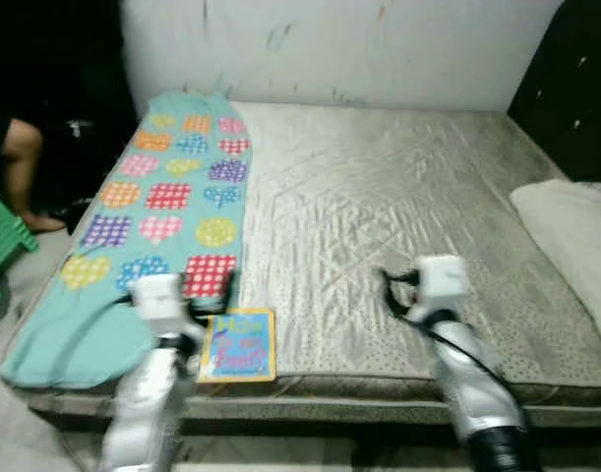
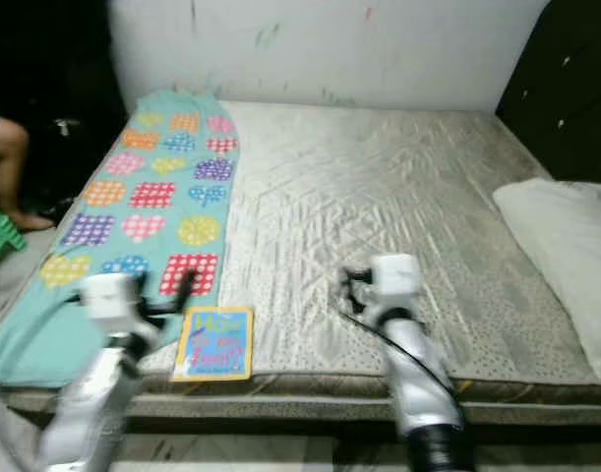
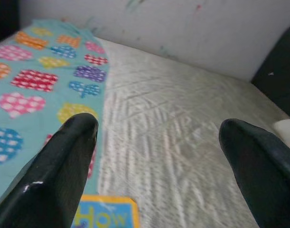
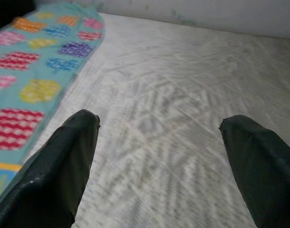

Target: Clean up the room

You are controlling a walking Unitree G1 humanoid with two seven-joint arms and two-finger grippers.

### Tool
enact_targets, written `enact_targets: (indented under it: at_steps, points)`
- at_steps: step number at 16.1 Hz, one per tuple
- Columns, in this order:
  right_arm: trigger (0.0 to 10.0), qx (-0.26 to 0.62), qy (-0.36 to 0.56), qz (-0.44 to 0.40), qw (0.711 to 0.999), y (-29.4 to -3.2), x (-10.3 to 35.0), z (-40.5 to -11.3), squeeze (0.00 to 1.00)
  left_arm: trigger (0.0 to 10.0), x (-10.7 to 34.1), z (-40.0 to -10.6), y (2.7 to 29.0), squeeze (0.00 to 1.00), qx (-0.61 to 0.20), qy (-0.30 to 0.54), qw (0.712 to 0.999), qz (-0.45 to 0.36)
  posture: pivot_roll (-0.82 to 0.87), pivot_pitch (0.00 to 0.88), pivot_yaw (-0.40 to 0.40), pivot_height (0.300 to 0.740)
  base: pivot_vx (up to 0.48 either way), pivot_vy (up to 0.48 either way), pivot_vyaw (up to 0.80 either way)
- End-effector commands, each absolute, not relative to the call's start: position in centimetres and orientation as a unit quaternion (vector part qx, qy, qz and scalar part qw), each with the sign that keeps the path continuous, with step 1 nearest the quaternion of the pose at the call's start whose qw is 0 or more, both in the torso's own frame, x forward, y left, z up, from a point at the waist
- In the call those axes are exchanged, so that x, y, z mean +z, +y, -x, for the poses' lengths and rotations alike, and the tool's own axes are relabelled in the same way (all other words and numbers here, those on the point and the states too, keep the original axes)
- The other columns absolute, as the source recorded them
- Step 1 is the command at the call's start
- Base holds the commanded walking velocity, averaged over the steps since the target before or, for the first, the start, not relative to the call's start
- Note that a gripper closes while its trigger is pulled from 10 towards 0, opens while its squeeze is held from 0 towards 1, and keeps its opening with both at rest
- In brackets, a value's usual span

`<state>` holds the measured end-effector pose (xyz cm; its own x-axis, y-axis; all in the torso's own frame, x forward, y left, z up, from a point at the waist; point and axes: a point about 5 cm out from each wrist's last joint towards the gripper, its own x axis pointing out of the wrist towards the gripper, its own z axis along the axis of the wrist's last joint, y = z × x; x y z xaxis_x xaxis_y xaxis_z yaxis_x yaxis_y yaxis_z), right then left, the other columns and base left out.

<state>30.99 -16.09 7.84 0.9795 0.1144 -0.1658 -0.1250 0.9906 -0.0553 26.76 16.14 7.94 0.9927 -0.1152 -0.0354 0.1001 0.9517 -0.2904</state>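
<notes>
A yellow-bordered blue picture book (image 1: 239, 344) lies flat at the front edge of the bed (image 1: 398, 187), beside a teal blanket (image 1: 172, 197) printed with coloured hearts. My left gripper (image 3: 159, 126) is open, hovering just left of and above the book, whose top edge (image 3: 107, 213) lies below its fingers. Over the grey quilted cover to the book's right, my right gripper (image 4: 159, 121) is open with nothing between its fingers. Both arms reach forward over the bed's front edge.
A white pillow (image 1: 575, 226) lies on the bed's right side by a dark headboard (image 1: 575, 88). A person's leg (image 1: 20, 167) and a green plastic stool (image 1: 0, 241) are on the floor to the left. A white wall backs the bed.
</notes>
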Motion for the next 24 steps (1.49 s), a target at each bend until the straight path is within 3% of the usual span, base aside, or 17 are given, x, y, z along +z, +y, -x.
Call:
enact_targets:
  at_steps: [1,10,13,21,24]
  points:
    - [10.0,0.041,0.082,0.039,0.995,-17.5,7.9,-30.9,0.00,10.0,8.3,-27.0,14.9,0.00,-0.072,0.020,0.985,0.154,-0.06,0.000,-0.014,0.740,0.349,0.000,0.00]
    - [10.0,0.033,0.091,0.038,0.995,-18.2,7.6,-30.8,0.00,10.0,7.6,-27.0,15.1,0.00,-0.053,0.046,0.986,0.152,-0.06,0.000,-0.015,0.740,0.130,0.000,0.00]
    - [10.0,0.033,0.092,0.036,0.995,-18.1,7.6,-30.8,0.00,10.0,7.7,-27.1,15.0,0.00,-0.059,0.046,0.986,0.152,-0.06,0.000,-0.015,0.740,0.000,0.432,-0.73]
    - [10.0,0.041,0.095,0.036,0.994,-17.9,7.5,-30.8,0.00,10.0,7.7,-27.1,15.1,0.00,-0.054,0.042,0.985,0.158,-0.06,0.000,-0.015,0.740,0.000,0.480,0.00]
    - [10.0,0.055,0.115,0.036,0.991,-17.5,6.7,-30.6,0.00,10.0,7.8,-27.1,15.1,0.00,-0.053,0.040,0.985,0.160,-0.06,0.000,-0.015,0.740,0.000,0.000,0.00]
